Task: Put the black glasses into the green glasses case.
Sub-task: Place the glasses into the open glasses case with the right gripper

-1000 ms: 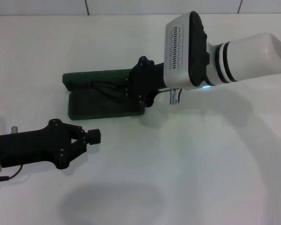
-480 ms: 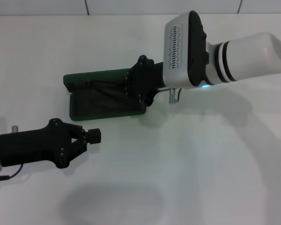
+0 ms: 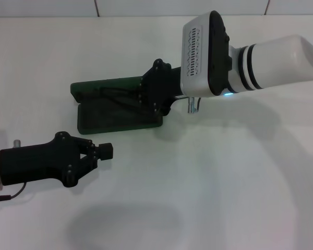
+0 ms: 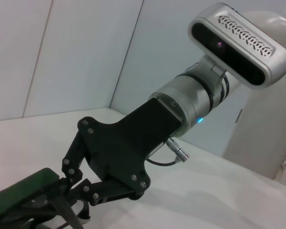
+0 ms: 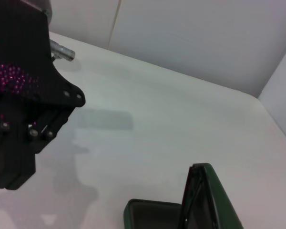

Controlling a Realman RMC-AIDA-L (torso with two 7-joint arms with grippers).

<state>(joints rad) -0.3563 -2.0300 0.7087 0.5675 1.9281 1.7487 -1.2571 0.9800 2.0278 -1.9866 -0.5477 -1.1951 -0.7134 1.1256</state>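
The green glasses case (image 3: 115, 107) lies open at centre-left of the head view on the white desk (image 3: 208, 182), its long axis running left to right across the frame, lid along the upper edge and lined tray toward the bottom. Thin dark lines of the black glasses (image 3: 112, 95) show inside, stretched along that same axis toward the right pincer (image 3: 142, 97), which reaches in over the case's right end; whether its fingers are closed on the frame I cannot tell. The left wrist view shows that pincer's black linkage just above the case's green edge (image 4: 24, 188). The right wrist view shows the case's end with the lid standing up (image 5: 207, 198). The left pincer (image 3: 105, 151) rests at lower left, fingers together, holding nothing.
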